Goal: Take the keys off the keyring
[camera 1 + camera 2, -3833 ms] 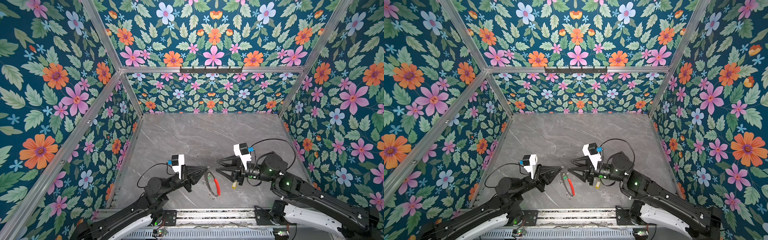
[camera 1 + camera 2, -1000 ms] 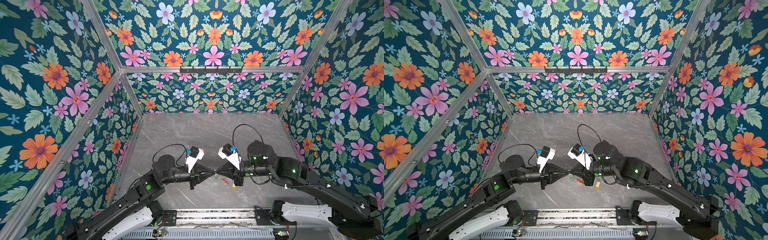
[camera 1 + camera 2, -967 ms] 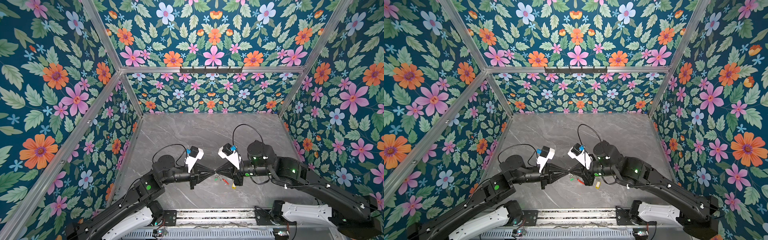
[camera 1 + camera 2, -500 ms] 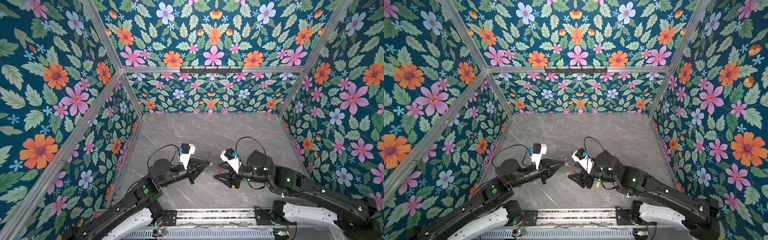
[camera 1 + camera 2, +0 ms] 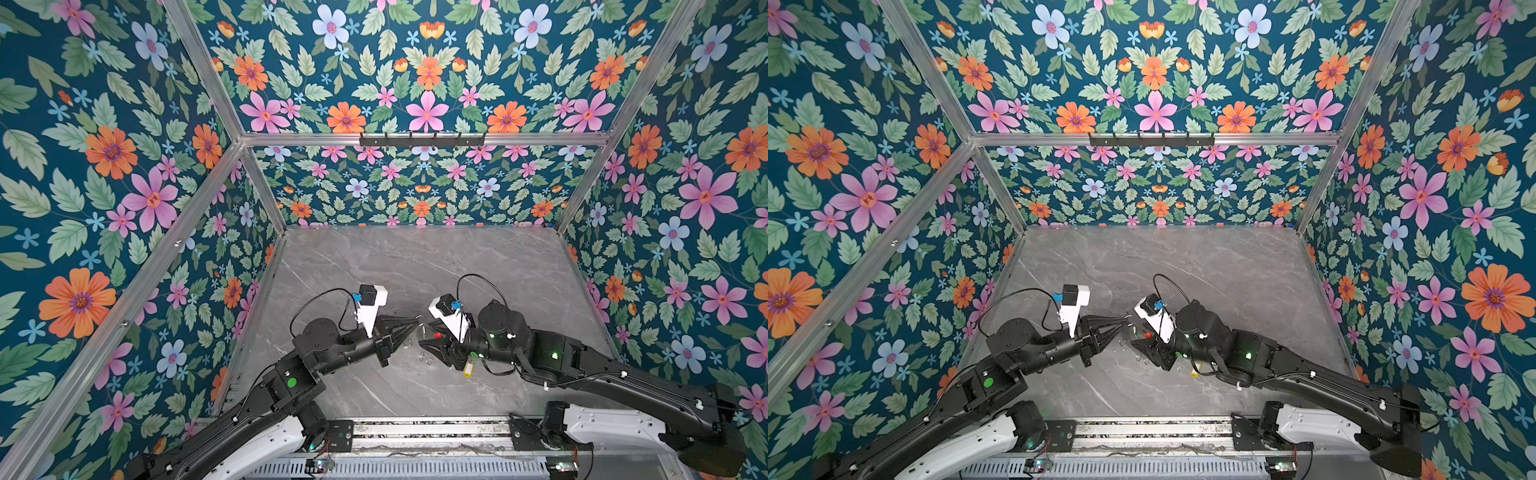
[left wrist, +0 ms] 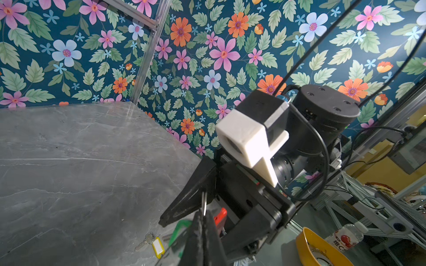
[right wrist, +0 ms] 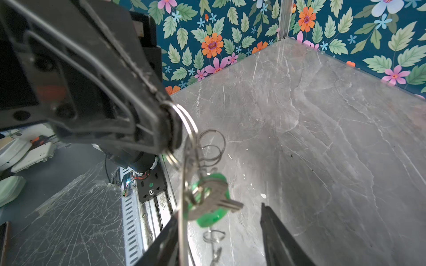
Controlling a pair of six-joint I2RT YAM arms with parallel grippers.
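We see the left pincer [image 7: 171,131] clamped shut on the rim of the large flat grey metal keyring [image 7: 189,124], which hangs below its tips carrying the small silver key on a green oblong plastic tag [image 7: 212,198]. The right pincer [image 7: 219,211] has its jaws apart, the red sleeve [image 6: 220,216] between them. The silver key with a yellow tag [image 6: 158,247] lies on the grey marble table [image 6: 69,161] beneath the right pincer.

Grey marble tabletop [image 5: 415,266] enclosed by floral walls [image 5: 104,187] and aluminium frame [image 5: 299,139].
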